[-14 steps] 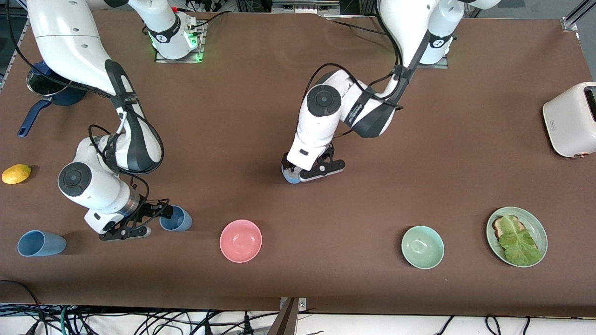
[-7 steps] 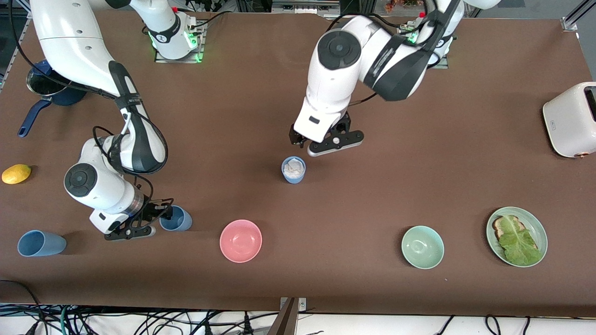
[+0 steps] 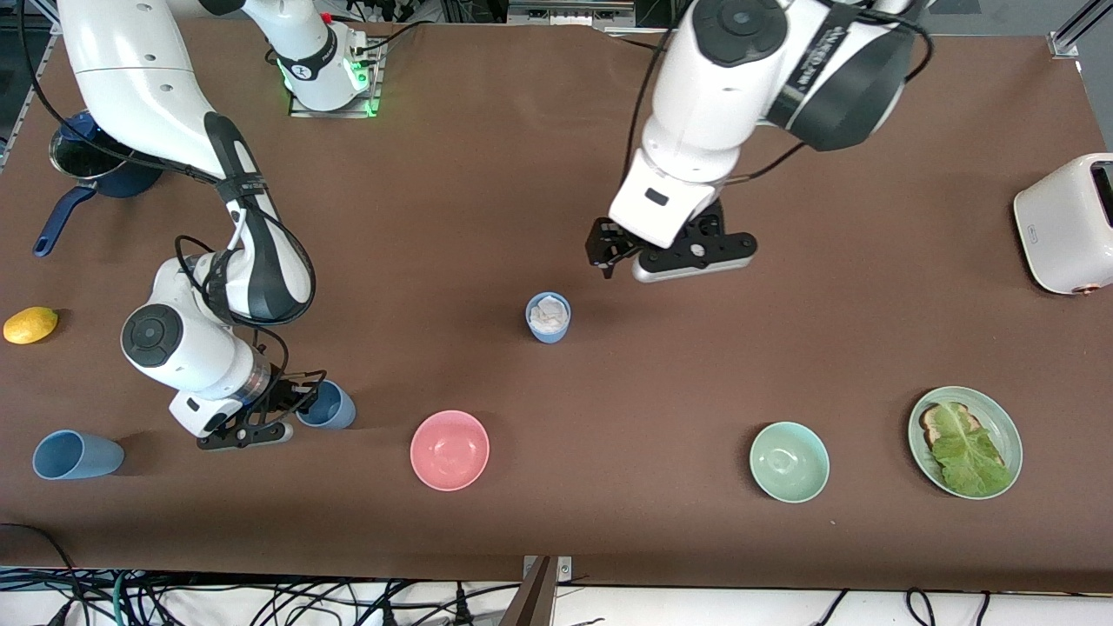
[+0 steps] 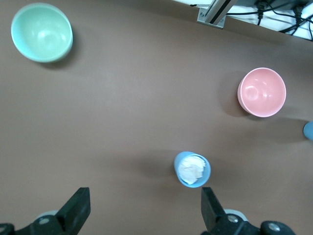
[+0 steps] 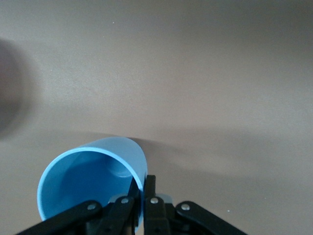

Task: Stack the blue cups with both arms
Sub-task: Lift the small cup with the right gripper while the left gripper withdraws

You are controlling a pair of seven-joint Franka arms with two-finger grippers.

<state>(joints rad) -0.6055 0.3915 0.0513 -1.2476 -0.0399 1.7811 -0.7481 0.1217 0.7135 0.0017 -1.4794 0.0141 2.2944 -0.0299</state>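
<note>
One blue cup [image 3: 549, 317] stands upright mid-table with crumpled white paper inside; it also shows in the left wrist view [image 4: 192, 169]. My left gripper [image 3: 665, 252] hangs open and empty in the air, over bare table beside that cup and toward the left arm's end; its fingers [image 4: 210, 208] stand wide apart. The second blue cup [image 3: 330, 406] sits tilted near the right arm's end. My right gripper [image 3: 300, 404] is shut on that cup's rim, one finger inside and one outside, as the right wrist view [image 5: 142, 196] shows on the cup [image 5: 93, 181].
A pink bowl [image 3: 449, 449] and a green bowl [image 3: 789, 462] sit nearer the front camera. A longer sky-blue cup [image 3: 76, 455] lies beside the right arm. Also present are a lemon [image 3: 30, 324], a dark blue saucepan [image 3: 96, 169], a plate of toast and lettuce [image 3: 1000, 417] and a toaster [image 3: 1065, 222].
My left gripper rose away from the paper-filled cup toward the left arm's end. My right gripper closed on the other cup, barely shifting.
</note>
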